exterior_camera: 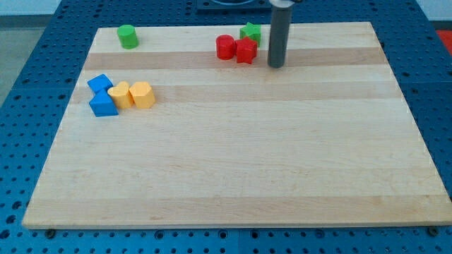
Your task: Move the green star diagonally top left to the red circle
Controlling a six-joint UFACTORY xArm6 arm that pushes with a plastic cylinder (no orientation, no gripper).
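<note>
Green star (250, 32) at the far edge of the table (233, 169), my tip (275, 65) just to its right.
Green star sits touching the far side of a red block (246, 51), and the red circle (225, 46) touches that block's left side, so the star lies to the right of and beyond the circle. My tip rests on the table just right of the red block; being a bare rod with no fingers, it holds nothing. A green cylinder (127, 36) stands at the far left. Two blue blocks (102, 95) and two yellow blocks (133, 94) cluster at the left.
</note>
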